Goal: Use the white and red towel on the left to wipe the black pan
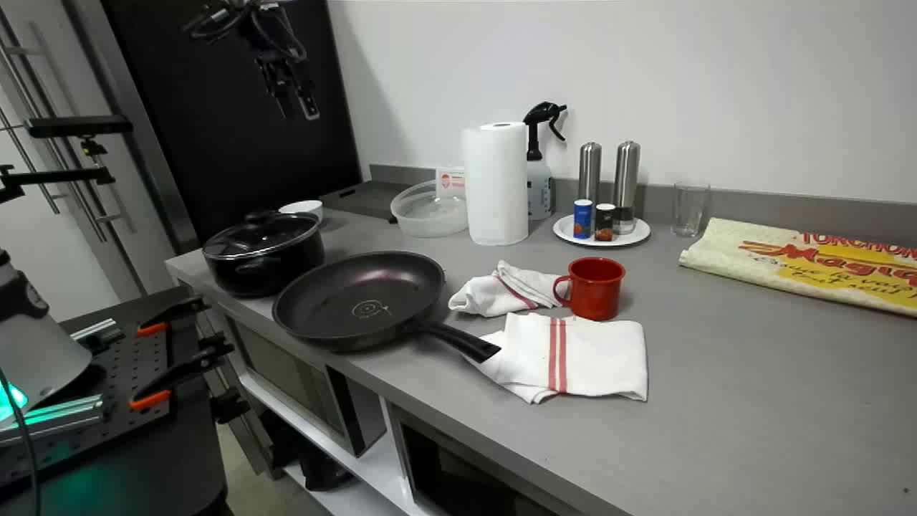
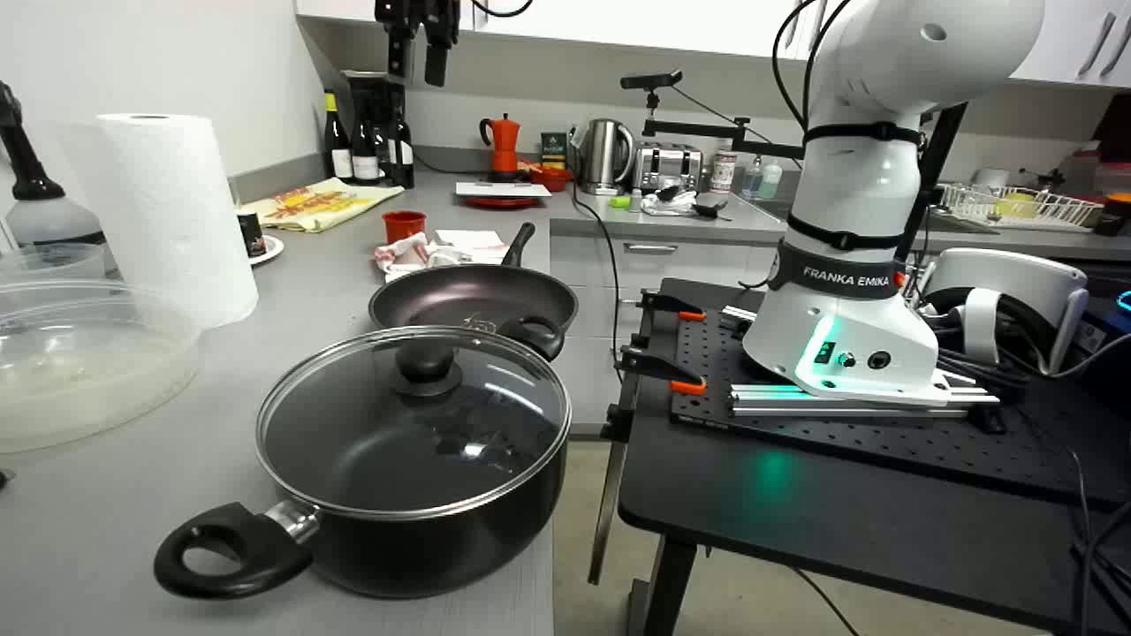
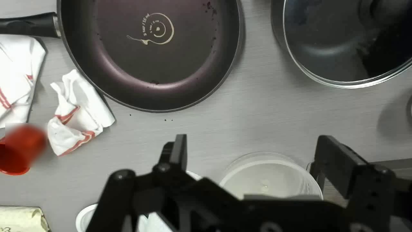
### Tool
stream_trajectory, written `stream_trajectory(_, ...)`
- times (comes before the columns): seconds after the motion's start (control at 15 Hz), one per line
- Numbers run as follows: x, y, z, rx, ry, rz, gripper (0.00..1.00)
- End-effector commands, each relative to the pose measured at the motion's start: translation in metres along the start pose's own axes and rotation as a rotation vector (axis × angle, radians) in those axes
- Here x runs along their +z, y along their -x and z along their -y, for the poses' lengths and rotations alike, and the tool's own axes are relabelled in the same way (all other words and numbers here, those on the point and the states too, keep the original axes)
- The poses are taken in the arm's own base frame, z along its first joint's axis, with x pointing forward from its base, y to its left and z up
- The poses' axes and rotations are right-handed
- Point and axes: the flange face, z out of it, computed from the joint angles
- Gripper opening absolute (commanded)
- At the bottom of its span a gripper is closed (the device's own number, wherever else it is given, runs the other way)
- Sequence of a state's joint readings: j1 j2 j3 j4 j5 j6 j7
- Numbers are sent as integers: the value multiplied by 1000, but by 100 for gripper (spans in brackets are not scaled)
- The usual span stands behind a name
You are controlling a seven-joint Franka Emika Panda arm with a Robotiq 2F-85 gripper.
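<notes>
Towel (image 3: pixel 79 117), white with red stripes, lies bunched on the desk (image 3: pixel 264 109) just beside the rim of the black pan (image 3: pixel 154 61); whether the two touch cannot be told. The pan sits flat, dark specks (image 3: pixel 209 5) marking its inner side and a few more lying on the desk next to it. Its long handle (image 1: pixel 458 340) points toward a larger folded towel (image 1: pixel 594 358) with bold red stripes, and in an exterior view the handle's end overlaps that towel's corner. A red mug (image 1: pixel 600 290) stands upright beside the bunched towel, its loop turned toward it.

The hand (image 3: pixel 252 145) is released, its jaws set wide apart, and hangs high above the desk; in the wrist view a clear plastic tub (image 3: pixel 270 180) shows beneath, mostly between the jaws.

On the side of the pan away from the bunched towel stands a black pot (image 2: pixel 424 556) with its glass lid (image 2: pixel 371 433) on. Toward the wall (image 1: pixel 788 93) are a paper towel roll (image 1: pixel 498 186), a spray bottle (image 1: pixel 539 193) partly hidden behind it, a white plate (image 1: pixel 566 229) bearing two small shakers (image 1: pixel 582 219), a drinking glass (image 1: pixel 690 211) and a yellow-printed cloth (image 1: pixel 809 271).
</notes>
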State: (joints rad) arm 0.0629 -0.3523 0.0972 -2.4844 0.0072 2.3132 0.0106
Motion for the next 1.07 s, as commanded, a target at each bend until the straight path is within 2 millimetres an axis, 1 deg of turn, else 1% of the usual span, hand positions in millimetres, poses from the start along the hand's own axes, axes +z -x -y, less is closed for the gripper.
stream_trajectory(0.0,-1,0,0,0,0,1,100)
stream_trajectory(0.8,-1,0,0,0,0,1,100)
stream_trajectory(0.93,1,-23,-3,29,11,4,100)
stream_trajectory(1.0,4,-38,-8,52,5,11,100)
